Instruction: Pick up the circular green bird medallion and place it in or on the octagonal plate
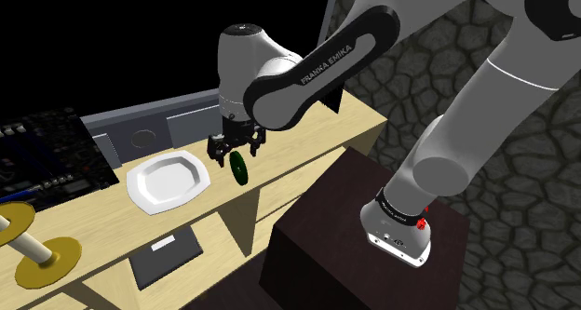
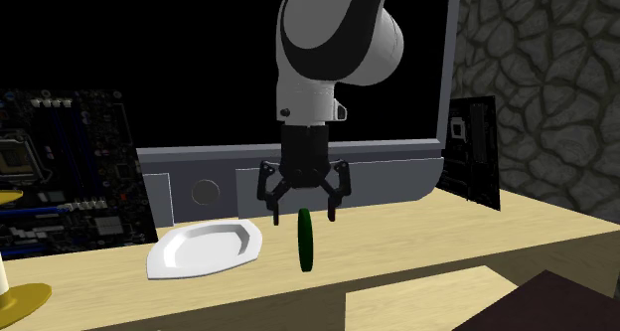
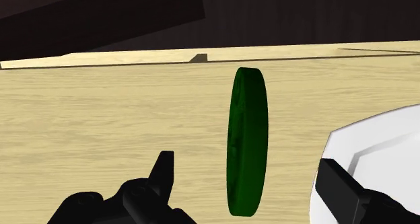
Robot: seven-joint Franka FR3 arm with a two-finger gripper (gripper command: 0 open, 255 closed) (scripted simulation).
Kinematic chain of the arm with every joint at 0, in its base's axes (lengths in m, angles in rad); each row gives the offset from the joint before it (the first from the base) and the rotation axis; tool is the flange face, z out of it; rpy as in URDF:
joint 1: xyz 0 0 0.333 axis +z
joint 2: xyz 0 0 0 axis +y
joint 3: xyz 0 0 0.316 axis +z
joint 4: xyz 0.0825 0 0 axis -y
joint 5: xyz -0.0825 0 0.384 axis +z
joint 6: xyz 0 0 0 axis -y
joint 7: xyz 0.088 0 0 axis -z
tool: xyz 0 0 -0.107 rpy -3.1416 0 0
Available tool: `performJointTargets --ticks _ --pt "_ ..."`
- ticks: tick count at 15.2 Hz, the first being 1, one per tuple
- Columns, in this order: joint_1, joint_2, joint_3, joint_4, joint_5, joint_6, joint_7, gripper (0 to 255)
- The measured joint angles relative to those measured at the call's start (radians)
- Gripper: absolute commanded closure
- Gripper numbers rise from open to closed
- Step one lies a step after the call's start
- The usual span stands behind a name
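The dark green round medallion (image 1: 238, 167) (image 2: 305, 240) stands on its edge on the light wooden table (image 2: 447, 235), a little to the right of the white octagonal plate (image 1: 168, 182) (image 2: 204, 248) in both exterior views. My black gripper (image 1: 233, 153) (image 2: 301, 212) hangs open just above the medallion, pointing down. In the wrist view the medallion (image 3: 246, 142) sits between the two spread fingers (image 3: 163, 172) without touching either. The plate's rim (image 3: 377, 142) lies beside the other finger.
A grey monitor frame (image 2: 298, 165) stands behind the plate, with a black area above it. A circuit board (image 1: 42, 155) leans at the shoulder view's left, near a gold stand (image 1: 42, 257). A dark flat slab (image 1: 166, 257) lies on a lower shelf. Stone wall at right.
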Motion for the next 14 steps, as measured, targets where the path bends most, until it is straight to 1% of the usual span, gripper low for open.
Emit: performJointTargets --ticks 3,8,9,14 --pt "-0.002 0.026 0.0 -0.008 -0.019 0.031 0.012 0" --pt "-0.001 0.032 0.0 -0.008 -0.023 0.037 0.016 0" --pt "-0.001 0.032 0.0 -0.008 -0.023 0.037 0.016 255" --pt "-0.001 0.032 0.0 -0.008 -0.023 0.037 0.016 255"
